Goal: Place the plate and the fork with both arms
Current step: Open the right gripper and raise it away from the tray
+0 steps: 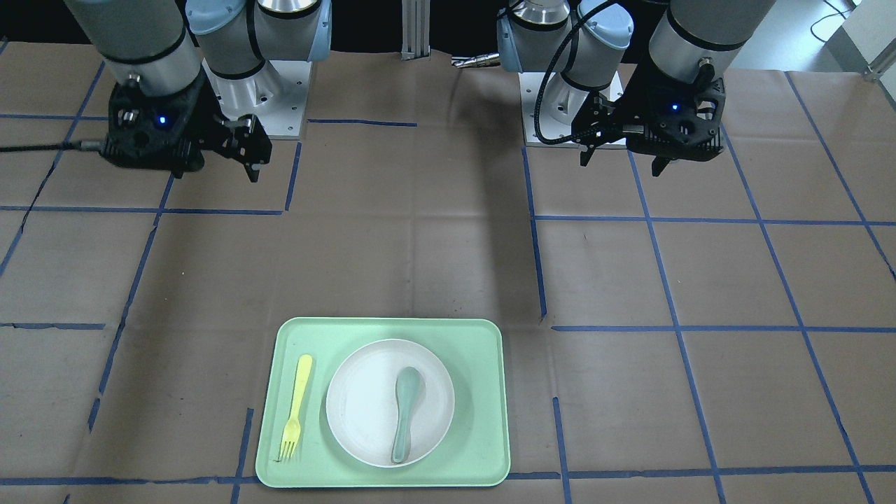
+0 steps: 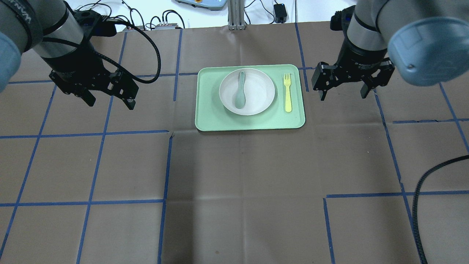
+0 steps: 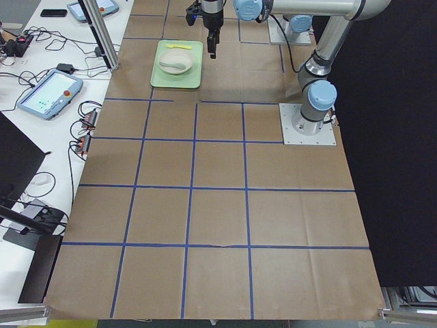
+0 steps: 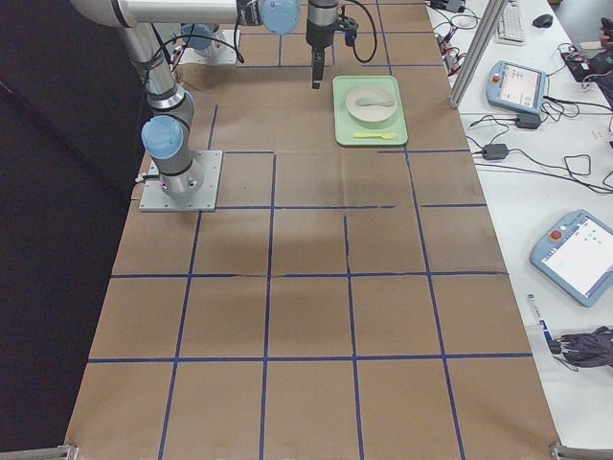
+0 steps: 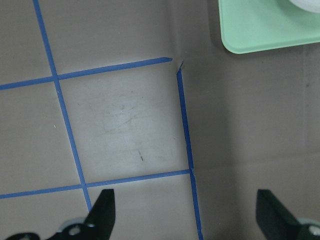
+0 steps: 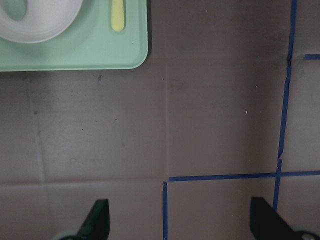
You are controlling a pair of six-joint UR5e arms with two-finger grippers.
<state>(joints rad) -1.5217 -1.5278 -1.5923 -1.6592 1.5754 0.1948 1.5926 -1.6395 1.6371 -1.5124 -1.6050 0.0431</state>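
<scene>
The off-white plate (image 2: 258, 91) (image 1: 364, 406) sits in the middle of the mint-green tray (image 2: 209, 117) (image 1: 476, 350). A grey-green spoon (image 2: 240, 91) lies in the plate. The pale-yellow fork (image 2: 288, 92) (image 1: 297, 406) lies flat on the tray beside the plate, on the robot's right side. My left gripper (image 2: 110, 103) (image 1: 621, 166) hovers open and empty over the table, left of the tray. My right gripper (image 2: 343, 96) (image 1: 231, 157) hovers open and empty just right of the tray. The right wrist view shows the plate's edge (image 6: 40, 25) and the fork's handle (image 6: 117, 17).
The table is covered in brown paper with blue tape lines (image 2: 99, 161). The arm bases (image 1: 266, 91) stand at the robot's side. Cables and teach pendants (image 3: 48, 96) lie beyond the table's far edge. The left wrist view shows a tray corner (image 5: 260, 30).
</scene>
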